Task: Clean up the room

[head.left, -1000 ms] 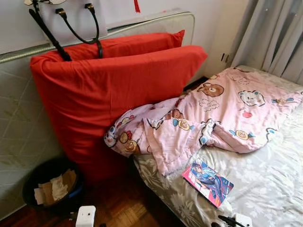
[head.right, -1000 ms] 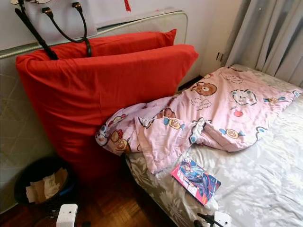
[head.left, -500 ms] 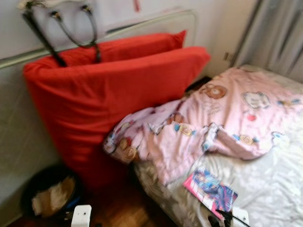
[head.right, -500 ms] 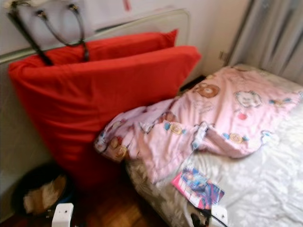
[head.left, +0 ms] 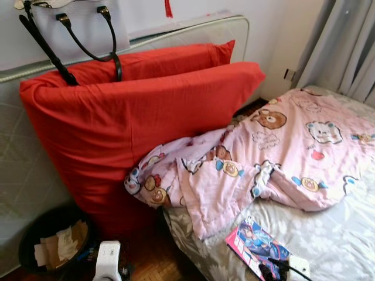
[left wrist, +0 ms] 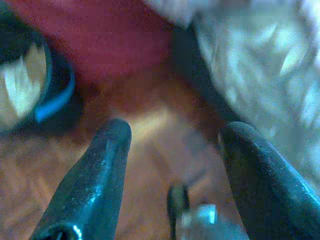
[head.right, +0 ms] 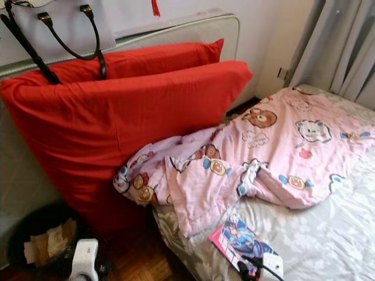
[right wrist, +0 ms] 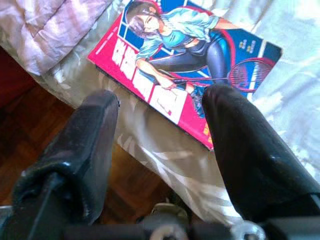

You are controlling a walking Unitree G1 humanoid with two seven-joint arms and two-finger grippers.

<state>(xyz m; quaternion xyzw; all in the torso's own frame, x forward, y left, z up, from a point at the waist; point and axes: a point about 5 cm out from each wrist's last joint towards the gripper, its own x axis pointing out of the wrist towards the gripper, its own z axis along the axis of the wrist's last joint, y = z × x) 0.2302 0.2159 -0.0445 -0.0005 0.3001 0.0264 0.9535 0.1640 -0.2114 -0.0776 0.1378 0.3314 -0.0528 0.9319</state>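
Observation:
A pink-edged comic book (head.left: 255,244) lies flat on the grey floral bed sheet (head.left: 328,234) near the bed's side edge. My right gripper (right wrist: 160,100) is open well above the book's (right wrist: 185,55) near edge, one finger above its corner and the other above the sheet. Its black fingertips (head.left: 268,271) show at the bottom of the left eye view. A rumpled pink cartoon blanket (head.left: 258,158) lies behind the book. My left gripper (left wrist: 175,132) hangs open over the wooden floor beside the bed.
Two big red cushions (head.left: 135,111) lean on a grey upright mattress (head.left: 17,164), with a black-handled bag (head.left: 70,29) hanging above. A black bin (head.left: 50,243) with paper scraps stands on the floor at the left. Grey curtains (head.left: 345,47) hang at the right.
The camera has shifted and steadied after a blur. The right gripper's tip now hovers well above the comic book's near edge.

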